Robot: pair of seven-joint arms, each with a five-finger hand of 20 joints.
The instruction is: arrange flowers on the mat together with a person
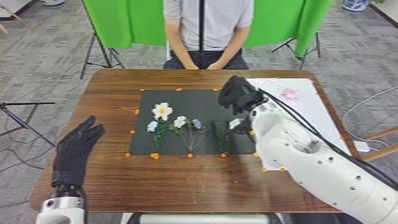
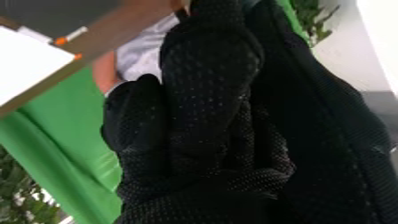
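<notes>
So the right hand [image 1: 238,94] is up at the far right corner of the black mat [image 1: 200,100], right by where the white sheet [image 1: 313,112] starts. I honestly can't tell if it's spread or closed, or whether it's pinching anything. In the wrist view the right hand [image 2: 204,115] has a corner of that white sheet and some green curtain [image 2: 67,135] past it. The pink flower [image 1: 290,93] lies on the sheet, just to the right of that hand. Nearer the robot than the same hand there's a small white bloom [image 1: 234,123], close beside the arm, and a green stem [image 1: 220,137] runs along the mat just left of that bloom. Further left of the right hand you've got the rest: a big white flower with a yellow middle [image 1: 162,110], a pale blue one [image 1: 153,126] a bit nearer the robot than that, then a smaller white flower [image 1: 180,121] and a bluish one [image 1: 196,124] next to each other, stems pointing toward the robot. The left hand [image 1: 80,142] is off to the left of the mat, over the brown counter [image 1: 178,190], fingers partly spread, well apart from the right hand. Little orange bits [image 1: 155,156] dot the mat's edges between the two hands.
</notes>
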